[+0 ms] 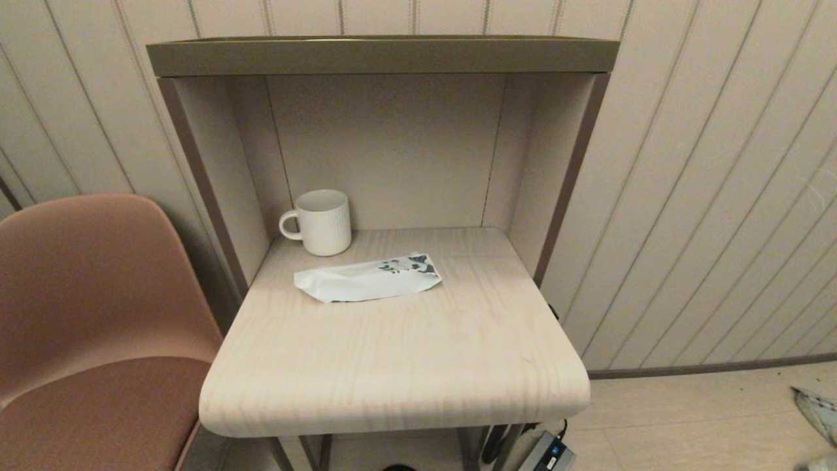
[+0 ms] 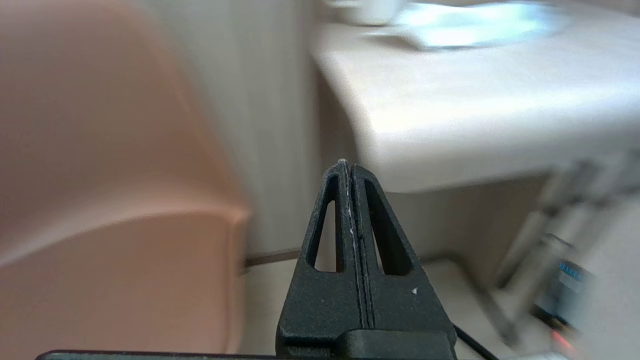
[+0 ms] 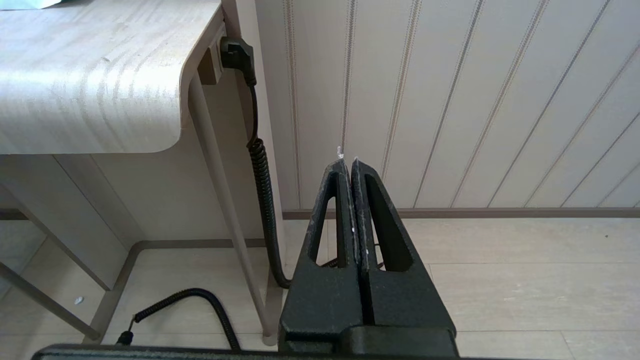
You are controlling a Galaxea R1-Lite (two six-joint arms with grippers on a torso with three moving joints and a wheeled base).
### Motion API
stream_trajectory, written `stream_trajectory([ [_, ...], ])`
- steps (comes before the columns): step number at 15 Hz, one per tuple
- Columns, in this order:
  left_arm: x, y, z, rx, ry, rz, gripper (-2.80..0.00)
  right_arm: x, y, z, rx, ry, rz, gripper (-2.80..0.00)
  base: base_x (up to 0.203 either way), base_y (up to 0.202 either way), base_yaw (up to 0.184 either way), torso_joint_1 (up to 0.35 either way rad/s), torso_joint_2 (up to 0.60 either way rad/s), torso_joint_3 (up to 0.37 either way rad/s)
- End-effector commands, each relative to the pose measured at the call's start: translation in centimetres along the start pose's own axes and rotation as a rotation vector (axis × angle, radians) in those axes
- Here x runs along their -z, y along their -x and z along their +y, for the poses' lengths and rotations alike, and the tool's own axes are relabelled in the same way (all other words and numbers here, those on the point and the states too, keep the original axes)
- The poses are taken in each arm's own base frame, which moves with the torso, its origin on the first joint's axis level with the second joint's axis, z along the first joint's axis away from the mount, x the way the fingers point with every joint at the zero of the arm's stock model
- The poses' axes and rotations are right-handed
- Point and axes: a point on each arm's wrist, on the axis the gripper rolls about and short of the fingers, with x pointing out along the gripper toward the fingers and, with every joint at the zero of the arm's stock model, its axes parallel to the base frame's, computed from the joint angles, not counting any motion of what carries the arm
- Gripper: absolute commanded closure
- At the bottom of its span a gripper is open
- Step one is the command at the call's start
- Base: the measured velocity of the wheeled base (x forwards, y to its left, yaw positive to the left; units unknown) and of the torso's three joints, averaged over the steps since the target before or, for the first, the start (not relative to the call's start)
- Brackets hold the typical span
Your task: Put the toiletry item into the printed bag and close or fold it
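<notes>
The printed bag (image 1: 367, 279) lies flat on the light wooden table (image 1: 392, 366), its teal leaf prints at the right end; it shows blurred in the left wrist view as the bag (image 2: 475, 27). The small white tube is out of view. Neither arm shows in the head view. My left gripper (image 2: 349, 165) hangs shut and empty below the table's front left corner, beside the chair. My right gripper (image 3: 349, 161) hangs shut and empty low at the table's right side, facing the panelled wall.
A white ribbed mug (image 1: 320, 222) stands at the back left of the table, just behind the bag. A pink chair (image 1: 85, 314) is close on the left. A shelf top (image 1: 382, 55) overhangs the rear. A coiled black cable (image 3: 260, 190) hangs by the table leg (image 3: 225, 200).
</notes>
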Motion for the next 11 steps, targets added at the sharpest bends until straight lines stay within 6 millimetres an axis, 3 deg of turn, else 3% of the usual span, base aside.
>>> stream_trajectory([
  [1,0.43,-0.09,0.38,-0.17,0.003,0.015,0.0,-0.01,-0.03,0.0,0.0,0.0,0.003,0.0,0.0,0.0,0.0,0.0,0.0,0.0],
  [4,0.33,-0.18,0.32,-0.134,-0.062,-0.006,0.0,-0.01,-0.03,0.0,0.0,0.0,0.003,0.0,0.0,0.0,0.0,0.0,0.0,0.0],
  [11,0.3,-0.16,0.34,-0.145,-0.01,-0.014,0.0,0.01,-0.03,0.0,-0.001,-0.006,0.005,0.0,0.0,0.0,0.0,0.0,0.0,0.0],
])
